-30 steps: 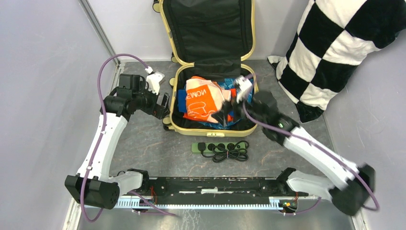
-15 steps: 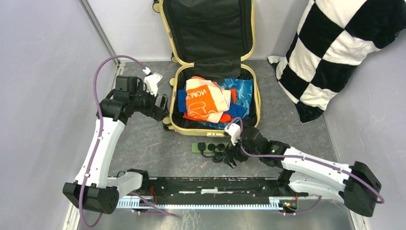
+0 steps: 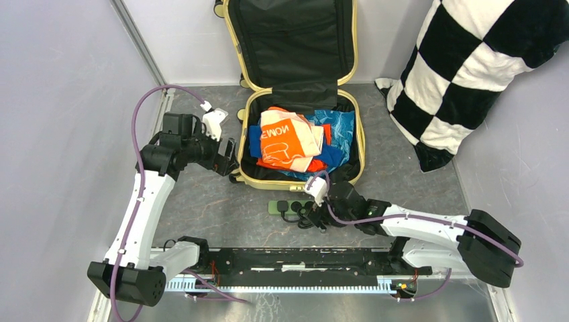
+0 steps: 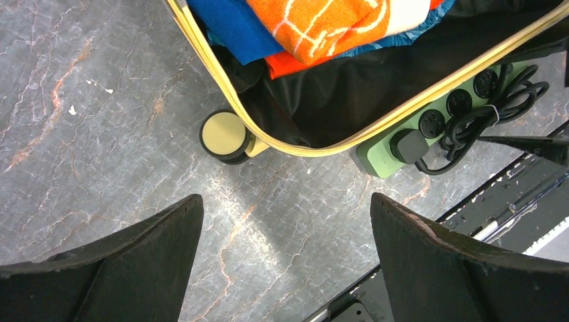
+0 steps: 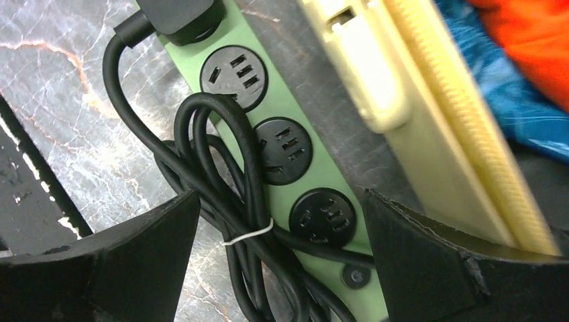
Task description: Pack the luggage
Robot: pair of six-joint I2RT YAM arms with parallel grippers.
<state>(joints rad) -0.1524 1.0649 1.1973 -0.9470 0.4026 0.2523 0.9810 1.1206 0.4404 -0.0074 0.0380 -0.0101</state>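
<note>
The pale-yellow luggage [image 3: 303,182] lies open, its black-lined lid leaning on the back wall. Orange-and-white and blue clothes [image 3: 288,141] fill its base. A green power strip [image 3: 282,206] with a tied black cord [image 3: 329,213] lies on the floor in front of it. My right gripper [image 3: 314,218] is open low over the strip. In the right wrist view the right gripper [image 5: 282,198] straddles the power strip [image 5: 282,114] and cord [image 5: 228,201], beside the luggage wall [image 5: 429,154]. My left gripper [image 3: 228,157] hangs open at the luggage's left front corner. The left wrist view shows this gripper [image 4: 285,201] empty above bare floor near a caster wheel [image 4: 225,134].
A large black-and-white checkered pillow [image 3: 470,74] leans in the back right corner. Grey walls close in the left, back and right sides. The arms' black base rail [image 3: 302,258] runs along the near edge, close in front of the power strip.
My right arm has swung from over the luggage's clothes down to the power strip in front of it. The left arm has shifted only slightly.
</note>
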